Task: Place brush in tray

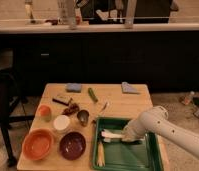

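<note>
The green tray [155, 150] lies at the front right of the wooden table. The brush [109, 134] lies inside the tray near its far left part; its white handle points left, and its dark end is hidden under my gripper. My gripper [125, 136] comes in on the white arm from the right and sits low in the tray, right at the brush's right end. A pale yellow stick [100, 153] also lies in the tray along its left wall.
Left of the tray stand an orange bowl [38, 144], a maroon bowl [73, 145], a white lid [61, 122], a small orange cup [44, 110] and a metal cup [83, 116]. A silvery utensil [102, 107], a green item [93, 94] and two blue cloths [73, 87] [128, 88] lie farther back.
</note>
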Motion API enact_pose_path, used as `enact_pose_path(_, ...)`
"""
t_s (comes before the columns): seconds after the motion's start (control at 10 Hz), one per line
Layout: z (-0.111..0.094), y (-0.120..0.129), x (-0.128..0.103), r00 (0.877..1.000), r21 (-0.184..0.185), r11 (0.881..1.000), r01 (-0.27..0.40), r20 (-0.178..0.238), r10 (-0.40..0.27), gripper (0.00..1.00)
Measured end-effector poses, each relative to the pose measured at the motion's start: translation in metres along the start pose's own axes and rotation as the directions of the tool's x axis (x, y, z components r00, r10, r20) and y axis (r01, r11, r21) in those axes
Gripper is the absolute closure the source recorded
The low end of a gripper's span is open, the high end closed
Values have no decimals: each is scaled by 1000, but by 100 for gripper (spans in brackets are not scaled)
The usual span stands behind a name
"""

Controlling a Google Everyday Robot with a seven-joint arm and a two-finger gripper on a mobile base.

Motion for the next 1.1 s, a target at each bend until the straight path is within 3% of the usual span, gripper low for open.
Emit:
enact_pose_path(0.2, 0, 0, 0, 1000, 0, 1000, -1, 0, 1, 25)
enact_pose_path(0.3, 0, 0, 0, 1000, 0, 1000, -1, 0, 1, 20)
enact_pose_path(1.1, 0, 0, 0, 1000, 0, 1000, 0, 0, 0, 20)
